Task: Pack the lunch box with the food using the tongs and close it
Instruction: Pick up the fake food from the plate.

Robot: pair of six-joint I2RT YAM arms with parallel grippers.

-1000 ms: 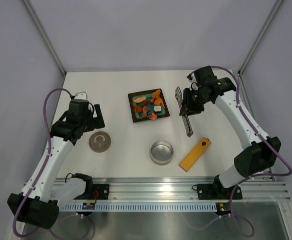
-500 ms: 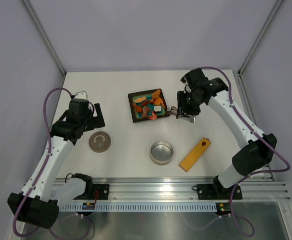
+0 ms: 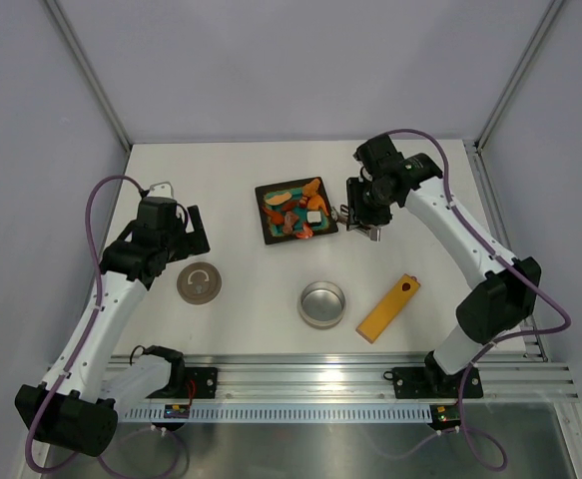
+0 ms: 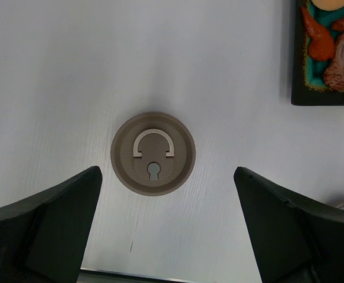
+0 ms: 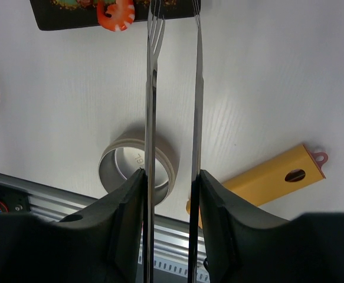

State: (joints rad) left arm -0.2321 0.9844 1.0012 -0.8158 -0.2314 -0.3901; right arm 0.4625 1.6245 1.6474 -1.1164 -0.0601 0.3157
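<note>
We can read no words. The lid (image 4: 153, 154) bears an arch-and-keyhole mark; faint stamped characters inside the lunch box (image 5: 124, 162), near its rim, are illegible.

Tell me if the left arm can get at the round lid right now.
Probably yes. The left gripper is open and above the lid, which lies alone on the table, framed between the fingers in the wrist view. Nothing sits on or beside it.

The left wrist view's right edge cuts off the square black plate (image 4: 326, 99). In the right wrist view, slim silver metal tongs (image 5: 151, 88) partly hide the round silver metal tin (image 5: 121, 171).
</note>
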